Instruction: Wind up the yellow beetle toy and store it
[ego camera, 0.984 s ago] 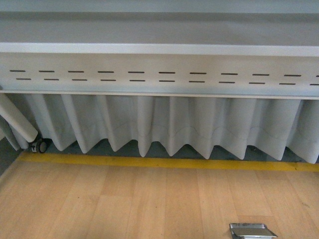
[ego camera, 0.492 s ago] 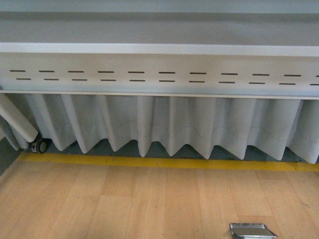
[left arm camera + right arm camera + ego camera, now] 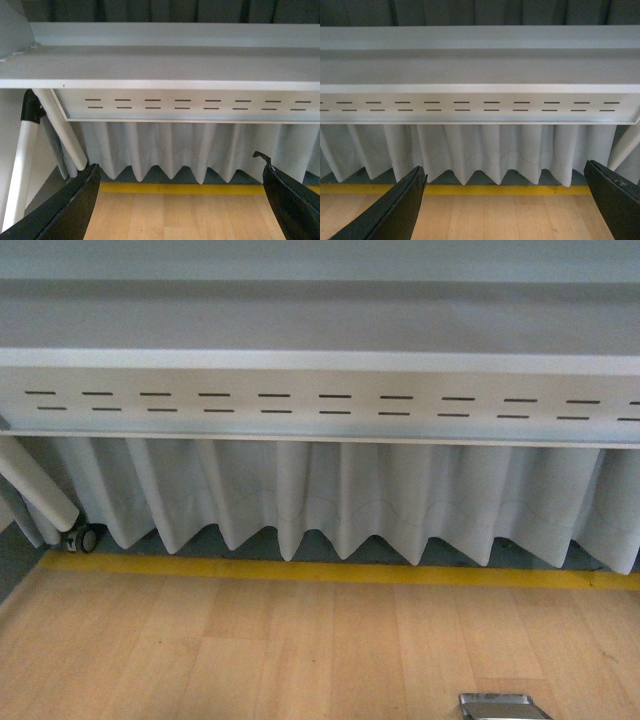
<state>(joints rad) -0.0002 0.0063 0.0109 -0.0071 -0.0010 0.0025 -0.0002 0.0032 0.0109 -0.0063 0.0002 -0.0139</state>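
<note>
Left pincer [image 3: 182, 220]: jaws wide apart, gripping nothing. Right pincer [image 3: 505, 215]: jaws likewise apart, gripping nothing. Beyond both: wood floor [image 3: 250, 650], yellow strip [image 3: 330, 572] along its far edge, pleated grey curtain [image 3: 330, 495], slotted white rail [image 3: 320, 405]. The yellow beetle toy shows in no view.

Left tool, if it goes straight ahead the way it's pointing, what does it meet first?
Probably the slotted white rail in front of the pleated grey curtain; nothing shows between the open left tool and it, though depth is hard to judge.
</note>
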